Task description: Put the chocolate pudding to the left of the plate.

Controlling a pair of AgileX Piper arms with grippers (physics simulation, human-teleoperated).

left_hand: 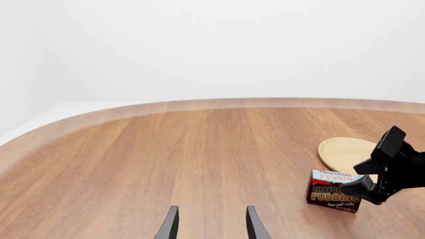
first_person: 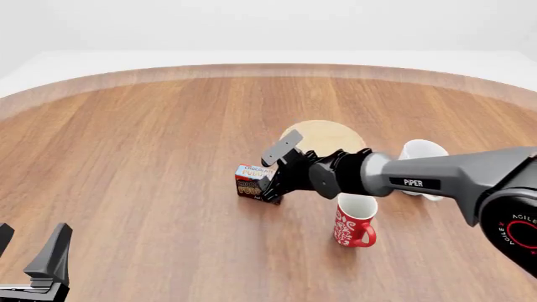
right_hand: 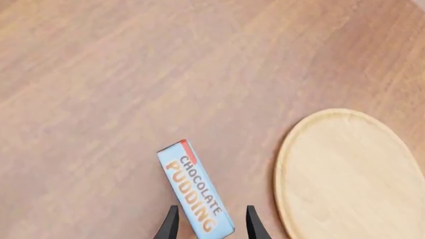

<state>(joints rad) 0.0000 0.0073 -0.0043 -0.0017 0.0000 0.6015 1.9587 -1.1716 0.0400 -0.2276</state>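
The chocolate pudding point(first_person: 250, 181) stands on the counter point(first_person: 151, 157) just left of the plate point(first_person: 323, 136); my right jaws point(first_person: 270, 170) straddle it (spread, seemingly not gripping); closing on it and lifting it remain; left jaws point(first_person: 29, 251) spread, idle.

A red patterned mug point(first_person: 353, 221) stands upright on the wooden worktop point(first_person: 151, 145), its handle turned toward the right of the front view. Just beyond it and a little to its right is a white mug point(first_person: 422, 155), partly hidden, its open mouth showing. The two mugs are near each other, not touching. The worktop is brown wood with lengthwise grain and a curved, paler far edge; behind it the backdrop is plain white.
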